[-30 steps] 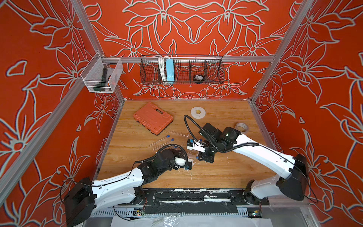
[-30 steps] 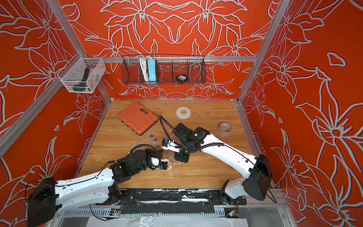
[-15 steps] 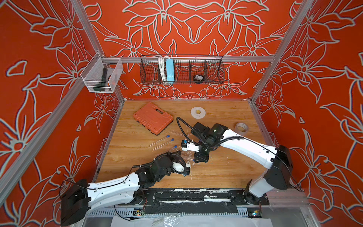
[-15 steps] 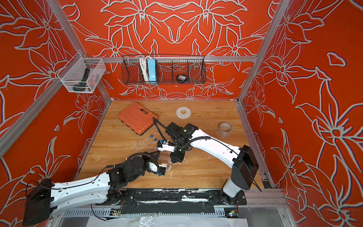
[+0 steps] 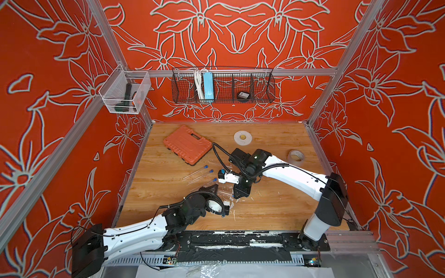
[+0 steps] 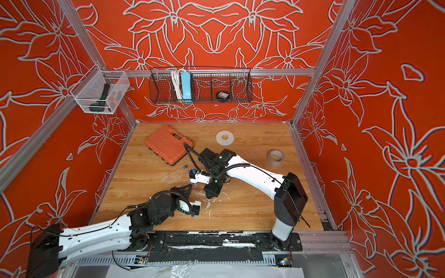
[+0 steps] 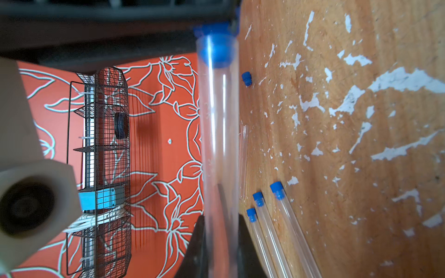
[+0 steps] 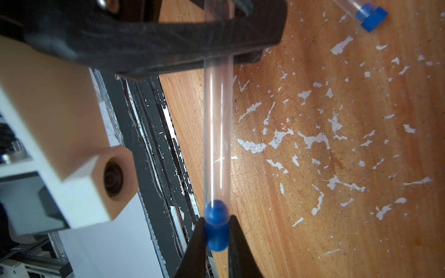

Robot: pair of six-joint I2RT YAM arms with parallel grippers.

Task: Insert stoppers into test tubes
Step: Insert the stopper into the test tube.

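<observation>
Right gripper (image 8: 216, 223): jaws narrow, pinched on a blue stopper (image 8: 216, 237) by its flared head. The stopper's rounded nose sits inside the mouth of a clear test tube (image 8: 218, 132). The head is not yet flush with the rim.

Left gripper (image 7: 220, 231): jaws narrow too, clamped across the same tube farther along. The tube spans the gap between the two grippers, roughly level and lifted off the wooden table (image 5: 168, 216).

Landmark is the orange tool case (image 5: 187, 144). The held tube hangs on the robot's side of the case, well apart from it. Three capped tubes (image 7: 297, 235) lie side by side between the case and the grippers, blue ends pointing right. One loose stopper (image 7: 246, 78) and one open tube (image 7: 243, 156) lie on the boards. Both show clearly only from the left wrist, so I cannot place them against the case.

Change over the last second: the right forearm has swung in toward the left arm, and the left arm has drawn back toward its base. Neither grip has loosened.

Reading: this looks like the pressing stroke on the fourth tube, close to sealed. A last push along the tube's axis seems needed before letting go. Pushed off-axis, the smooth tube could slide through the left jaws. One stopper and one tube would then remain.
</observation>
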